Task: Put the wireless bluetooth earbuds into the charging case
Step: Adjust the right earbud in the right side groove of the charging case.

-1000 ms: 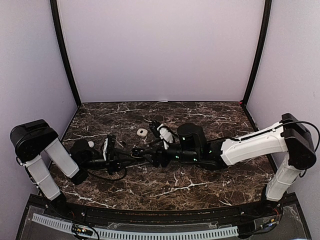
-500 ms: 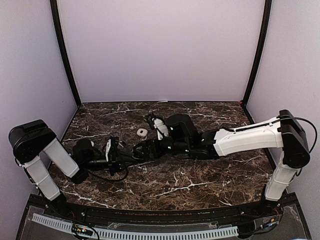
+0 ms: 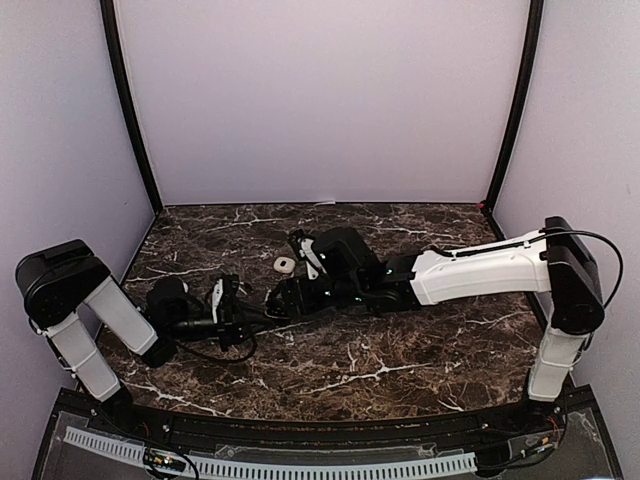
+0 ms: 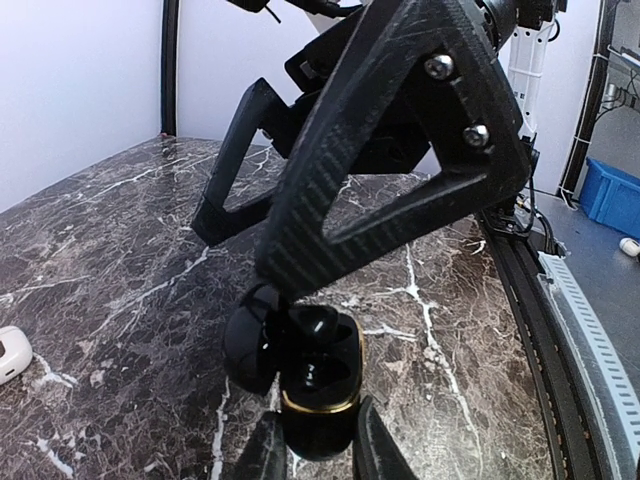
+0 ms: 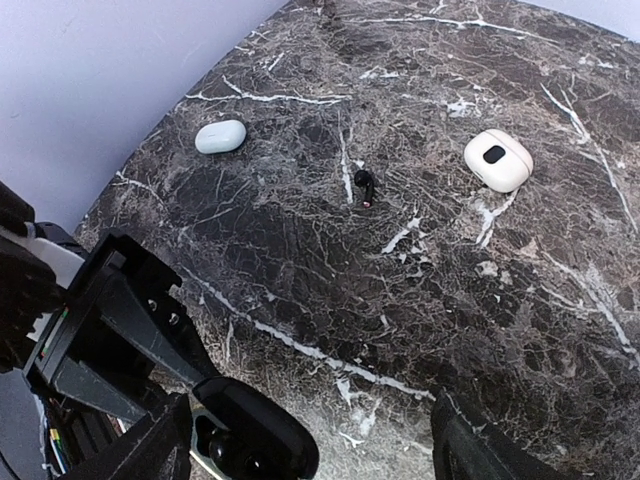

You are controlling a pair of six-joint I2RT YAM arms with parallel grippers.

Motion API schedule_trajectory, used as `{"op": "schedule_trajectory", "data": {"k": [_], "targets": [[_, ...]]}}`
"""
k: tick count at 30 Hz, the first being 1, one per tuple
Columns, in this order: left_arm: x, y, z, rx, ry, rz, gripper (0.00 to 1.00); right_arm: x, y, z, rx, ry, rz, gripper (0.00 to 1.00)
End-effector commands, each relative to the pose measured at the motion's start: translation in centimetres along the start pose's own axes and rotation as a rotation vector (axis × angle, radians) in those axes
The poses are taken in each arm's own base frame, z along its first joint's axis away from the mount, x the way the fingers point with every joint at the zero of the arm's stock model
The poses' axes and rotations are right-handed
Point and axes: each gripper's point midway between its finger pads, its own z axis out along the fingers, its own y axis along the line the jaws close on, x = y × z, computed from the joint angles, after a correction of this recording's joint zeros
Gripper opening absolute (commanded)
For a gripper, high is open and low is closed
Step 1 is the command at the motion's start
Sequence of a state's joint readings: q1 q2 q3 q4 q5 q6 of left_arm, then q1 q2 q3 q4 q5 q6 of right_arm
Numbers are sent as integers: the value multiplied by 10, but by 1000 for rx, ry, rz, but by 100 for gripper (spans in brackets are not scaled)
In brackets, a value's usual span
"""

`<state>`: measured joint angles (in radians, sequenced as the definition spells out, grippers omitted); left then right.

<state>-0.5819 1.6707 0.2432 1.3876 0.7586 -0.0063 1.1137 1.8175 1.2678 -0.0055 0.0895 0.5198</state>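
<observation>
My left gripper [image 4: 315, 448] is shut on the lower body of an open black charging case [image 4: 318, 385] with a gold rim, holding it upright well above the marble table [image 3: 400, 370]. A black earbud [image 4: 322, 323] sits in its far slot. My right gripper [image 5: 312, 452] is open and empty, its fingers [image 4: 400, 160] spread right above the case [image 5: 255, 440]. Another small black earbud [image 5: 364, 186] lies loose on the table beyond. No white earbuds show. In the top view the two grippers meet left of centre, left [image 3: 232, 308] and right [image 3: 272, 300].
A closed white case [image 5: 497, 160] with a dark oval mark lies on the table; it also shows in the top view [image 3: 284, 264]. A second smaller white oval case [image 5: 220, 136] lies near the back-left wall. Walls close three sides.
My right arm has swung left and back, bringing its open gripper over the case in my left gripper. The left gripper has stayed almost in place, still holding the case.
</observation>
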Motion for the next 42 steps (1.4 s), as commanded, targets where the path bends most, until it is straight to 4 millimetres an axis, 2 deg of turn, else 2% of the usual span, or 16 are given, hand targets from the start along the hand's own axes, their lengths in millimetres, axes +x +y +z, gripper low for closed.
{"op": "schedule_trajectory", "data": {"k": [1, 9, 15, 21, 24, 27, 32, 37, 42], "targets": [[-12, -9, 7, 31, -23, 50, 0, -1, 6, 7, 7, 10, 2, 81], [-10, -10, 9, 22, -8, 71, 0, 1, 9, 9, 11, 25, 7, 78], [-8, -10, 10, 18, 1, 74, 0, 0, 8, 1, 18, 11, 11, 78], [-7, -9, 11, 18, 6, 72, 0, -8, -3, -22, 76, -31, 33, 78], [-6, -10, 12, 23, 9, 71, 0, -11, -16, -35, 160, -29, 96, 65], [-6, -10, 14, 24, 8, 70, 0, -6, -25, -48, 204, -11, 103, 62], [-8, -15, 22, 51, -14, 62, 0, 6, -53, -74, 302, -31, 186, 56], [-13, -11, 37, 53, -28, 58, 0, 2, -52, -97, 278, -38, 215, 57], [-10, -7, 53, 37, -9, 64, 0, 11, -60, -106, 316, 1, 233, 58]]}}
